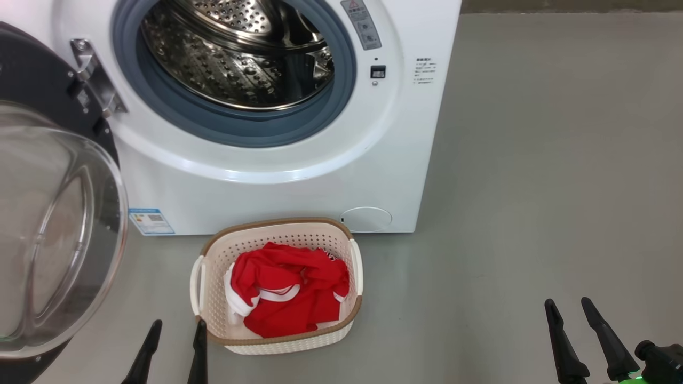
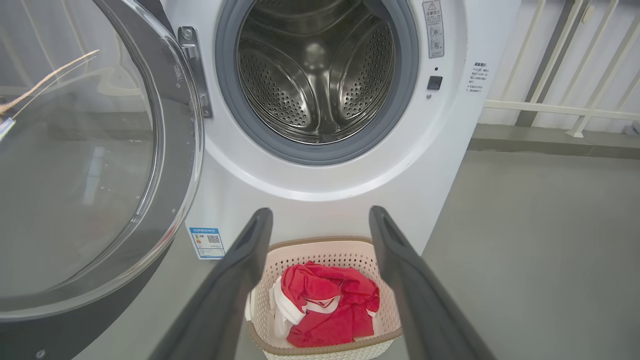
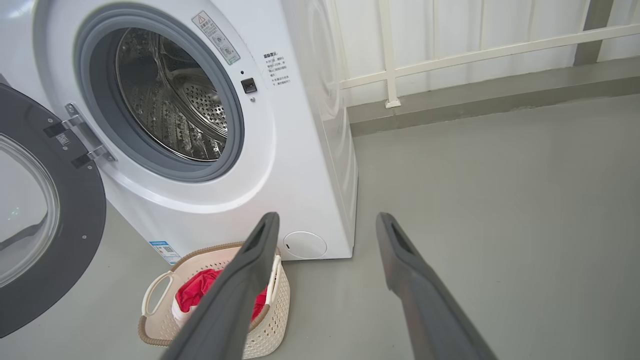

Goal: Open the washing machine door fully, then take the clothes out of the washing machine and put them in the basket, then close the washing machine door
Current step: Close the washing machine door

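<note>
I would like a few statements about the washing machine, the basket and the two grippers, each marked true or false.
1. The washing machine door is open. True.
2. The clothes lie in the drum. False: they lie in the basket.
3. The left gripper holds a garment. False: it is open and holds nothing.
4. The basket stands on the floor in front of the washing machine. True.
5. The right gripper is open. True.
</note>
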You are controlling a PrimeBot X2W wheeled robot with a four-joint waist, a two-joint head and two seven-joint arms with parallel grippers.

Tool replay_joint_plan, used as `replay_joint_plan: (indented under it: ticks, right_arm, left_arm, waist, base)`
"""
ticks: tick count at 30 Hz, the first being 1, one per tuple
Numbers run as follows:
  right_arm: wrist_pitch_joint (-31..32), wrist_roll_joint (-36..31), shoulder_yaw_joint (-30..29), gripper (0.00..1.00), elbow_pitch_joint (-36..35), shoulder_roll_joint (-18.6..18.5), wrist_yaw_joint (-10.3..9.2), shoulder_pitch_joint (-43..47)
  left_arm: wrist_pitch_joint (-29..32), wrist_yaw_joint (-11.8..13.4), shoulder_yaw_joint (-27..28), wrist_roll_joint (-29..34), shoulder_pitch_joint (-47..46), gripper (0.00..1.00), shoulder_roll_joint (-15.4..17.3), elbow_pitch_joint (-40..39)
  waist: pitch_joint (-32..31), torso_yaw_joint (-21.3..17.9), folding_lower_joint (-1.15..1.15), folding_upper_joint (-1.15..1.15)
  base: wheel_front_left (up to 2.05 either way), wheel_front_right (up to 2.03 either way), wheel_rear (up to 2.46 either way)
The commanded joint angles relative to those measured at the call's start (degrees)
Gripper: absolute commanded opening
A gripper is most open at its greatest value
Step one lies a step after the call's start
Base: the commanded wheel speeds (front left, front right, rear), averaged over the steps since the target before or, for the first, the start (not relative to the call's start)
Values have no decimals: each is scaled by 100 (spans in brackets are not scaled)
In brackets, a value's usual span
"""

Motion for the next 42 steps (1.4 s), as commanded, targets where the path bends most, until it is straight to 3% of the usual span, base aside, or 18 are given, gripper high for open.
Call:
replay_joint_plan:
  ticks: [1, 7, 18, 27, 42]
  right_arm:
    - [-37, -42, 109, 100, -150, -116, 28, -183]
    - [-37, -51, 232, 100, -156, -122, 28, -239]
    - [-37, -60, 779, 100, -61, -243, 28, -502]
    - [-37, -15, 1112, 100, 25, -296, 28, -575]
    - [-37, 166, 1966, 100, 268, -467, 28, -1154]
  left_arm:
    - [-29, 76, 145, -80, -227, 100, 63, -145]
    - [-29, 307, -15, -342, -256, 100, 63, -142]
    - [-29, 660, -364, -845, -69, 100, 63, -18]
    - [-29, 836, -487, -876, 149, 100, 63, 16]
    - [-29, 1226, -447, -1204, 423, 100, 63, -298]
  waist:
    - [-15, 85, 0, 0]
    - [-14, 497, 0, 0]
    - [-36, 1630, 0, 0]
    - [-166, 2501, 0, 0]
    - [-44, 2690, 0, 0]
  base:
    - [0, 0, 0]
    - [0, 0, 0]
    - [0, 0, 0]
    - [0, 0, 0]
    - [0, 0, 0]
